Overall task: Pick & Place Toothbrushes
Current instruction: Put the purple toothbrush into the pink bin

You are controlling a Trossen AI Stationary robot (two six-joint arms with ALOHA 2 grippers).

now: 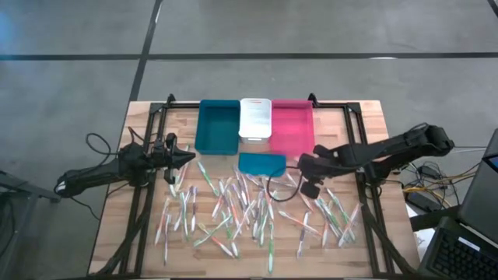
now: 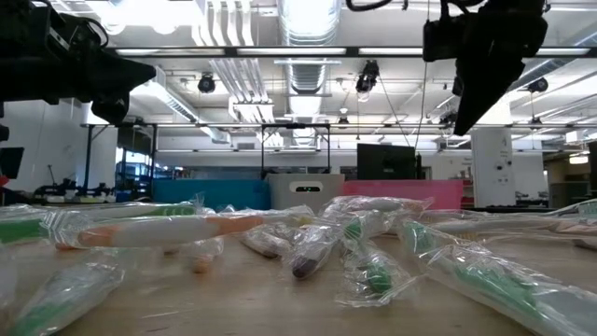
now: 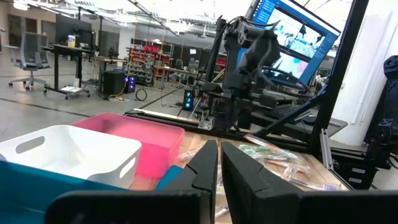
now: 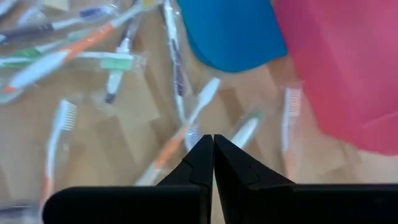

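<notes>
Wooden tabletop (image 1: pixel 366 117) carries the toothbrushes (image 1: pixel 249 210), scattered in clear wrappers across its near half, with three bins along the far edge: teal (image 1: pixel 218 128), white (image 1: pixel 254 120) and pink (image 1: pixel 292 128). A flat teal piece (image 1: pixel 261 162) lies just in front of the white and pink bins.

Neither arm holds anything. The right end effector (image 4: pixel 213 142) hangs over the brushes just beside the pink bin's near corner, its fingers pressed together with nothing between them. The left end effector (image 3: pixel 219 152) sits at the pile's left edge near the teal bin, fingers almost touching, also empty.

The step in hand looks like a pick by the right arm. To do it well:

- Spread the fingers before descending; as they stand they would only push a brush aside.
- Choose a brush lying apart from its neighbours, such as the orange-handled one (image 4: pixel 186 127) below the right end effector.
- Turn the wrist so the fingers straddle the handle crosswise.
- Pinch mid-handle; the slick wrappers may slip or drag neighbours along.
- Keep clear of the flat teal piece.
</notes>
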